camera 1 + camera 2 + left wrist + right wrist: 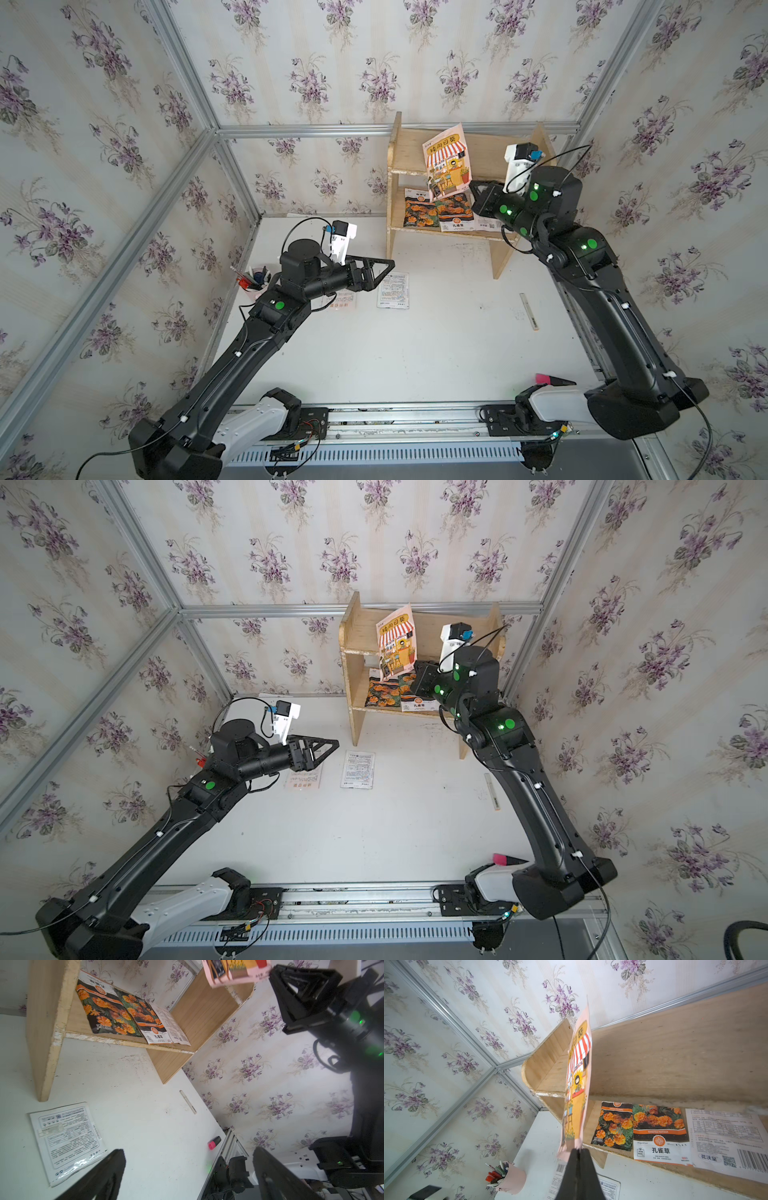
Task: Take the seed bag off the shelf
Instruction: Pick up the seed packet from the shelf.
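Observation:
The seed bag (pixel 446 162) (pixel 397 642) is pink with a striped awning drawing. It hangs upright in the air in front of the upper tier of the pale wooden shelf (pixel 490 145) (pixel 357 679). My right gripper (pixel 471 185) (pixel 579 1150) is shut on the seed bag's (pixel 578 1084) lower corner; the left wrist view shows that grip (pixel 272 972) too. Over the table, left of the shelf, my left gripper (pixel 388 266) (pixel 188 1153) is open with nothing between its fingers.
Two marigold seed packets (pixel 438 212) (pixel 643 1126) and a white packet (pixel 726 1136) lie on the shelf's lower tier. White packets (pixel 393 289) lie on the table by the left gripper. A pink pen cup (pixel 254 282), a pen (pixel 528 311) and a pink highlighter (pixel 544 379) are nearby.

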`<action>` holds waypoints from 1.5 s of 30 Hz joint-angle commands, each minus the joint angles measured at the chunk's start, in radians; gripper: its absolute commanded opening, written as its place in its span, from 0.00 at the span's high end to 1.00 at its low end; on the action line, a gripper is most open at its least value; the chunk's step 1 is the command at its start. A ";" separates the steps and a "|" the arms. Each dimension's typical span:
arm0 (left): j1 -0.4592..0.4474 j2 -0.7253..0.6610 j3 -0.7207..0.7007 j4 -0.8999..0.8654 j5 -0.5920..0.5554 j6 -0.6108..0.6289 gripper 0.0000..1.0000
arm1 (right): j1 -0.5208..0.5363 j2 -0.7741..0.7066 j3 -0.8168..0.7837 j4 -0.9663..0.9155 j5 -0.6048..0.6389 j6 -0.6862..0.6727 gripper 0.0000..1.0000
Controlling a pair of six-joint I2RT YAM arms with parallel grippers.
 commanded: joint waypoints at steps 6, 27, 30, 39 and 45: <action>-0.033 0.114 -0.003 0.371 0.051 -0.204 0.00 | 0.001 -0.141 -0.132 0.066 -0.151 -0.050 1.00; -0.160 0.465 0.113 0.733 -0.033 -0.341 0.00 | 0.001 -0.276 -0.281 0.070 -0.233 -0.044 1.00; -0.160 0.448 0.111 0.703 -0.039 -0.325 0.00 | 0.001 -0.283 -0.281 0.060 -0.229 -0.052 1.00; -0.157 0.404 0.139 0.514 0.016 -0.120 0.00 | 0.001 -0.278 -0.257 0.035 -0.274 -0.062 1.00; -0.147 0.432 0.324 0.231 0.114 0.167 0.00 | 0.001 -0.261 -0.224 0.006 -0.356 -0.073 1.00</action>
